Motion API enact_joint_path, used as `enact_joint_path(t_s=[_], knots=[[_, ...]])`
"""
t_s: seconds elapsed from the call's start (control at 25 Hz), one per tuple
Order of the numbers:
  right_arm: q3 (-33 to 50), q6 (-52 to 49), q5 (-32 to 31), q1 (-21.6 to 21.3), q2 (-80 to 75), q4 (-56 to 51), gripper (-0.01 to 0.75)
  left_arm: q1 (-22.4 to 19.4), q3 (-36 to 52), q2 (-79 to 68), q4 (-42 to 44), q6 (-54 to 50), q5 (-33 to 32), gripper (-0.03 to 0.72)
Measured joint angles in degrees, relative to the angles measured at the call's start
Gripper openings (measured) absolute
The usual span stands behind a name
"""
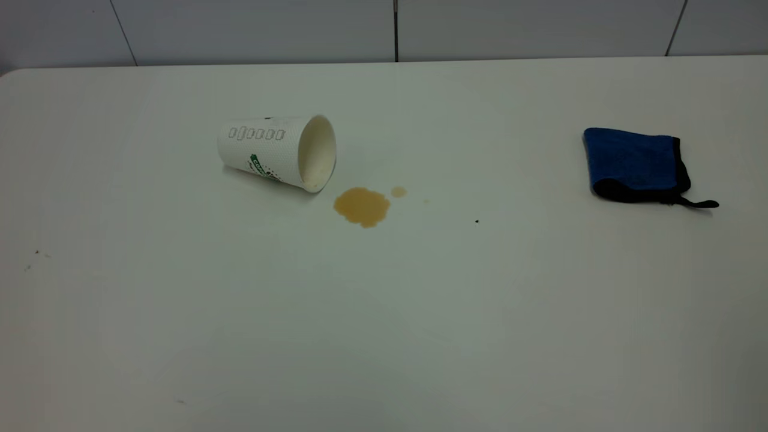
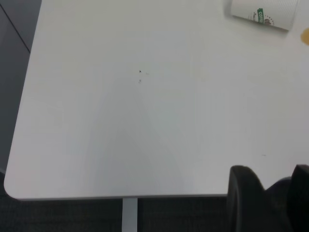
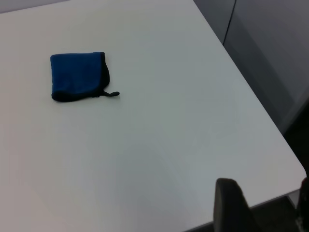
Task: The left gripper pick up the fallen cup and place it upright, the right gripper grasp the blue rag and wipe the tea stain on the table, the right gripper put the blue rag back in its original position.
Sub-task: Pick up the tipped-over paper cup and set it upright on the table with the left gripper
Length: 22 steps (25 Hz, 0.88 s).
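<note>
The white paper cup (image 1: 276, 153) lies on its side on the white table (image 1: 384, 336), left of centre, with its mouth turned to the right. Just off its rim spreads the amber tea stain (image 1: 362, 206), with a small drop (image 1: 398, 192) beside it. The blue rag (image 1: 636, 163) lies flat at the far right, its black loop trailing right. Neither gripper appears in the exterior view. My left gripper (image 2: 271, 195) hovers at the table's near edge, open and empty, far from the cup (image 2: 263, 13). My right gripper (image 3: 268, 208) is open and empty at the table's corner, well away from the rag (image 3: 77, 76).
A grey panelled wall (image 1: 396, 30) runs behind the table's far edge. A few tiny dark specks (image 1: 477, 221) dot the tabletop. The table's rounded corner (image 3: 297, 169) and a drop to the dark floor lie beside my right gripper.
</note>
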State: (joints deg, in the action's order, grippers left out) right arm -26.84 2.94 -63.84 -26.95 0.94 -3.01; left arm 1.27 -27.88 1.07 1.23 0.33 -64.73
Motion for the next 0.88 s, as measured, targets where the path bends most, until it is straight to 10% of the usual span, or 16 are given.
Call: enact_joint_path(t_s=[0.48,0.88], knots=[[0.0,0.0,0.0,19.1,-0.2,0.0,0.364,0.0,0.0,0.0,0.1,-0.3,0.0,0.239],[0.0,0.0,0.0,23.6,-0.2,0.0,0.364,0.0,-1.5,-3.0,-0.7,-0.3,4.0,0.328]])
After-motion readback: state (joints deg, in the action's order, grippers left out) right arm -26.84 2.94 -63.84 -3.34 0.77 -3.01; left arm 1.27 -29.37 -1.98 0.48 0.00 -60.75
